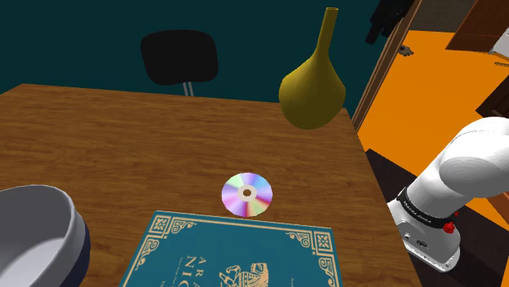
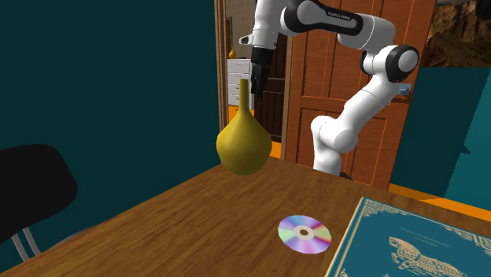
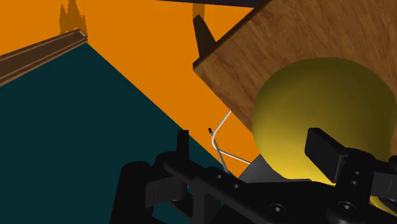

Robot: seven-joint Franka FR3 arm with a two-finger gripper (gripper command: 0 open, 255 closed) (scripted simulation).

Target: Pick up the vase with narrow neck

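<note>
The mustard-yellow round-bellied vase with a narrow neck (image 2: 245, 142) is at the brown wooden table's (image 1: 122, 139) far corner. The black gripper (image 2: 258, 85) is alongside its neck; I cannot tell whether it grips.

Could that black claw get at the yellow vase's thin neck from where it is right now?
Probably yes. The gripper hangs right by the narrow neck of the vase, with nothing between them; the disc and book lie low on the table, well away.
</note>
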